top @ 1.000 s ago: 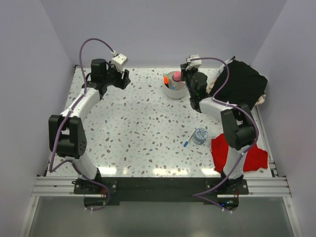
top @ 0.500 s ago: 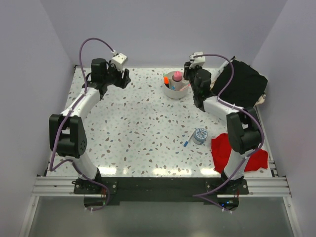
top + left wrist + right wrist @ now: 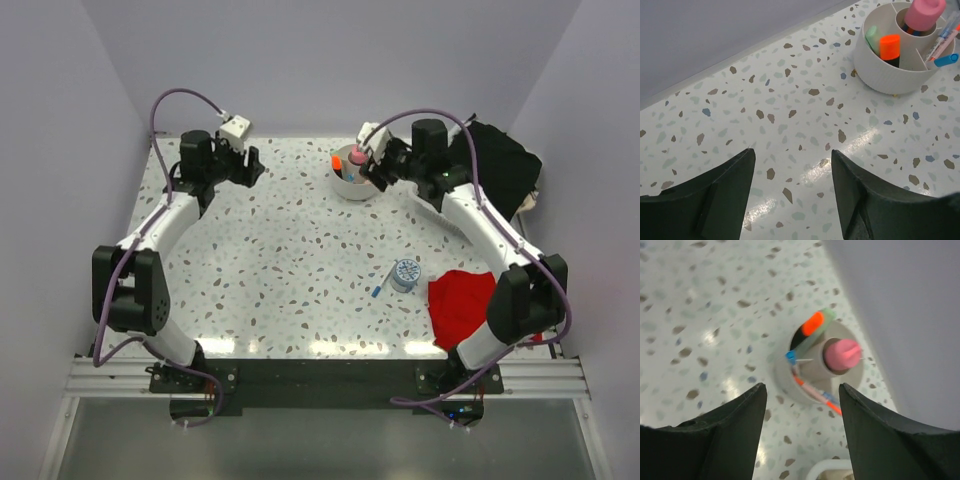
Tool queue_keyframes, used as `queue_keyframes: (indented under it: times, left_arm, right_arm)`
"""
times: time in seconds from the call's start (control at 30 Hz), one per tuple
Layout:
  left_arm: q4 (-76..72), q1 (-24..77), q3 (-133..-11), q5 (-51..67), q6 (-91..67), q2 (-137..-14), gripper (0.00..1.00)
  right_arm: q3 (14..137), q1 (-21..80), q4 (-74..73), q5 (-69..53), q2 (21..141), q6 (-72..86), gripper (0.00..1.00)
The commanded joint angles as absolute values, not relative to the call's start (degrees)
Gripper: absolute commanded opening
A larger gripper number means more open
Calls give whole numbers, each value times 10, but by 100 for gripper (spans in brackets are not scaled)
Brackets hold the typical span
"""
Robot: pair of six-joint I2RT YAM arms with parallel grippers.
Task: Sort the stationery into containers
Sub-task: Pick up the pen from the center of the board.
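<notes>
Right pincer (image 3: pixel 376 172) agape near bowl (image 3: pixel 350 192)

The worktop (image 3: pixel 280 250) was white terrazzo flecked brown, grey and blue. The bowl (image 3: pixel 887 75) near its far edge was white, holding a pink-capped stick (image 3: pixel 924 12) and an orange-and-black highlighter (image 3: pixel 889 48). A red cloth (image 3: pixel 462 300) lay at the right edge, a black cloth (image 3: pixel 495 165) in the far right corner.

A red cloth (image 3: pixel 470 305) lies crumpled on the speckled white table (image 3: pixel 280 250). Beyond the red cloth, toward the back right corner, a black cloth (image 3: pixel 495 165) drapes over a white basket (image 3: pixel 528 203), of which only a sliver shows. Nearer than the red cloth runs a metal rail (image 3: pixel 110 377). Pale lilac walls (image 3: pixel 330 60) stand behind.
</notes>
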State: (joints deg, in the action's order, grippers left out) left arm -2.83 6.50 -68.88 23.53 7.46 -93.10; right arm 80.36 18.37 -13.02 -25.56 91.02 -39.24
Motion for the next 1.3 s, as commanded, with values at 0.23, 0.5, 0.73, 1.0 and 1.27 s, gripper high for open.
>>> queue_keyframes:
  times: [0.23,0.5,0.73,1.0,1.27]
  left_arm:
    - [-61,65,-573,208,8,-835,100]
    - [-39,65,-565,151,23,-836,100]
    - [-38,65,-577,153,24,-841,100]
    - [-35,64,-584,142,22,-847,100]
    - [-34,64,-592,140,25,-854,100]
  right_arm:
    - [753,237,-513,-317,925,-856,70]
    - [653,287,-515,-290,900,-1041,66]
    - [654,301,-564,-257,932,-1097,59]
    - [641,314,-568,-243,944,-1099,43]
    - [630,322,-596,-230,953,-1100,41]
